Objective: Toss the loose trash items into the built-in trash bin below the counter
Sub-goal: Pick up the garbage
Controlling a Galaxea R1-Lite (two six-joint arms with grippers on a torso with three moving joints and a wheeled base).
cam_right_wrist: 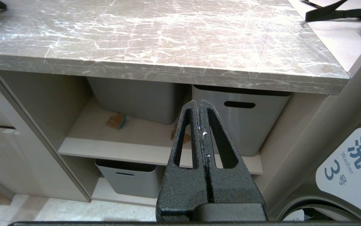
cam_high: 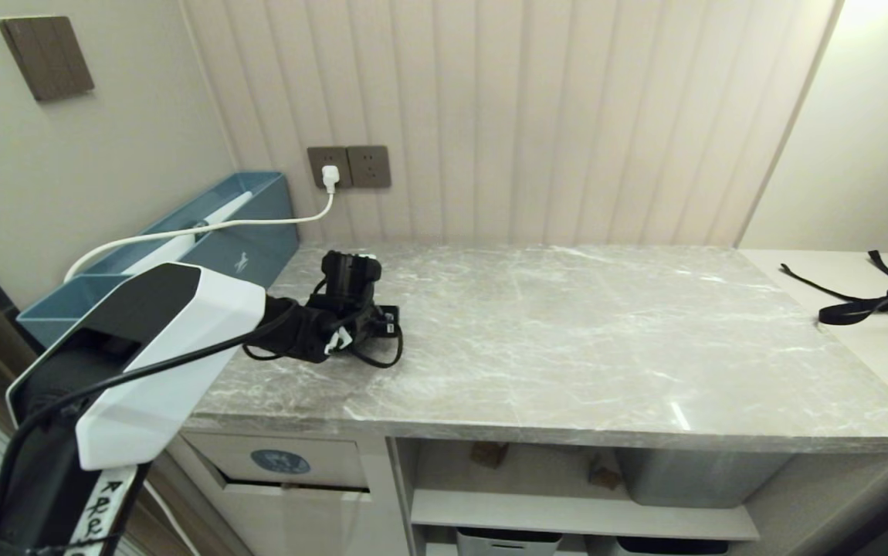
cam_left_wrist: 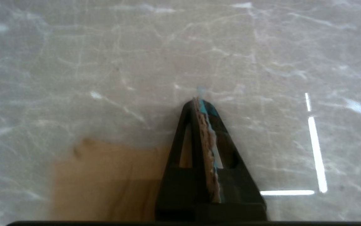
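1. Table [cam_high: 567, 340]: a grey marble-look slab with white veining; its front edge overhangs an open shelf unit and a beige cabinet.
2. Built-in trash bin [cam_high: 282, 461]: a beige flap with a blue oval sticker, set under the table's front left corner.
3. Grey tubs [cam_right_wrist: 240, 122]: they stand on the shelf boards under the table.
4. Left gripper [cam_left_wrist: 201, 103]: low over the table near its back left corner, jaws closed on a cardboard scrap with a teal-blue face [cam_left_wrist: 210, 147], held edge-on between the pads.
5. Right gripper [cam_right_wrist: 201, 103]: held in front of the shelves, higher than the table's front edge; jaws pressed together, nothing between them.
6. Scrap with a teal patch [cam_right_wrist: 116, 121]: on the upper shelf, near its left end.
7. Second brown scrap [cam_right_wrist: 175, 134]: on the same shelf, between the two upper tubs, partly hidden by the right jaws.
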